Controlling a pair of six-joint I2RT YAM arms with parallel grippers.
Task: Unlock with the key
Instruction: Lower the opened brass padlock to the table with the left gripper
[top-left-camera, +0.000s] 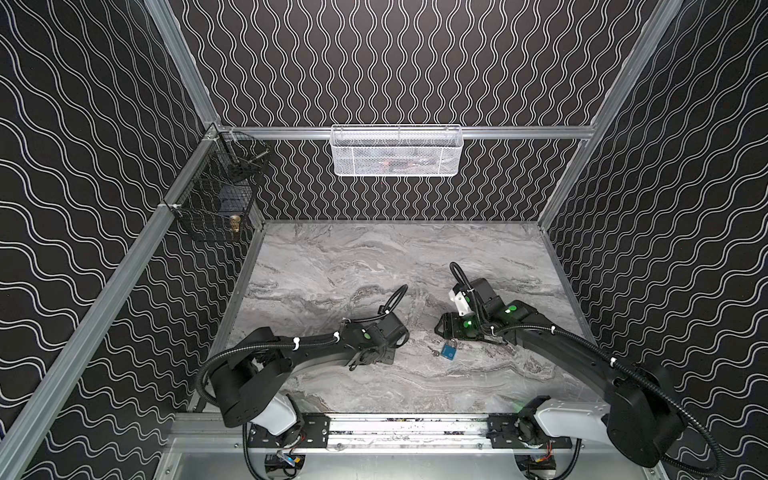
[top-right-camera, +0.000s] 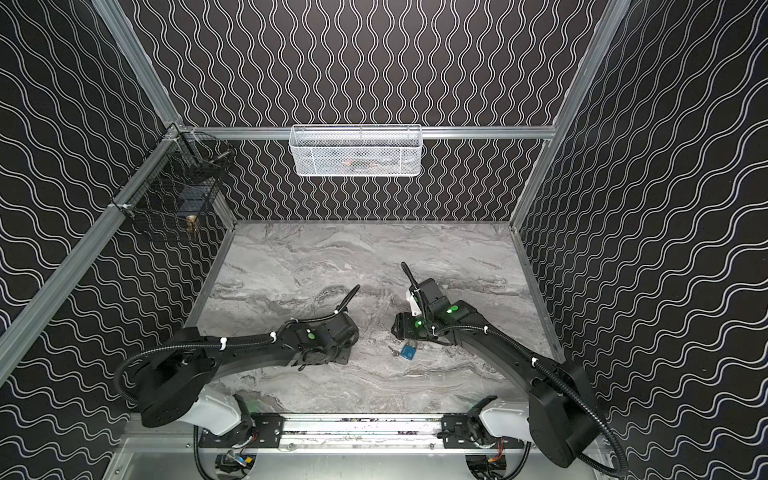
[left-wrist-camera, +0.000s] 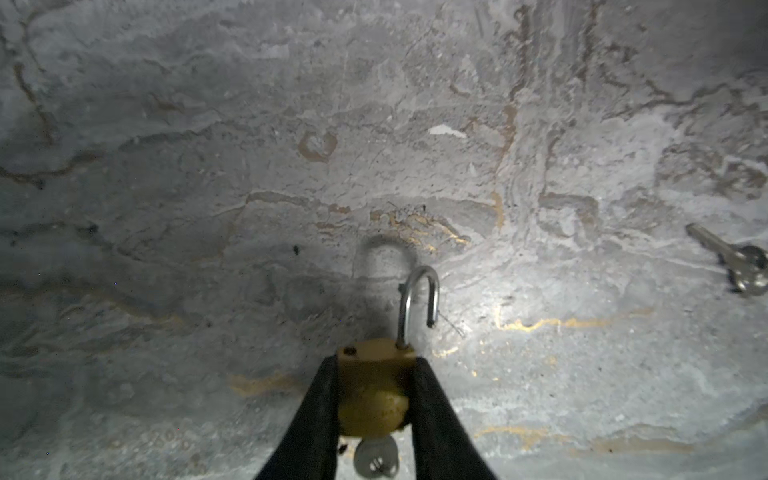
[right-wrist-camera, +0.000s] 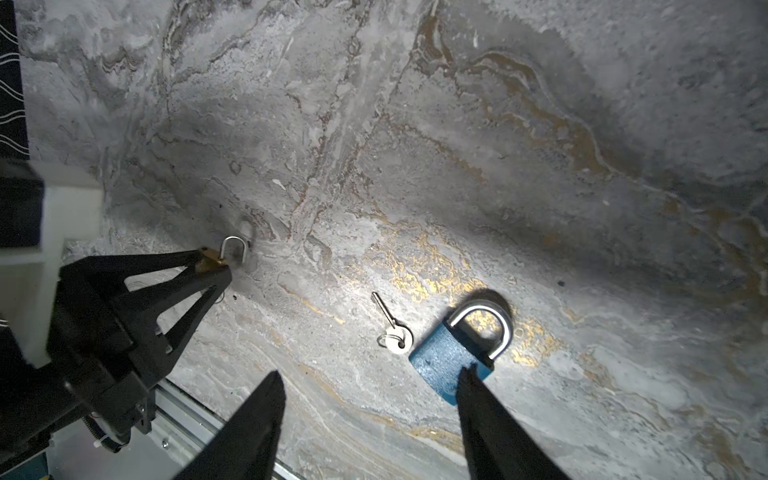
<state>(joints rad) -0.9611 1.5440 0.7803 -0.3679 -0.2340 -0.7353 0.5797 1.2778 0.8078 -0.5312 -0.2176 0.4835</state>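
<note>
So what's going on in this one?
The left tool grips a brass padlock by its body. A key sits in its keyhole and its shackle stands open. The right tool hangs open over a blue padlock, which looks shut and lies flat on the marble table with a loose key beside it.

My arms (top-left-camera: 320, 359) matte black, white shells (top-left-camera: 276, 410) at the bases, ribbed black cables (top-left-camera: 316, 341) zip-tied on (white ties (top-left-camera: 296, 343)), green dots (top-left-camera: 512, 308) glowing, fingers (right-wrist-camera: 249, 428) of my right claw (right-wrist-camera: 370, 372) black wedges.
</note>
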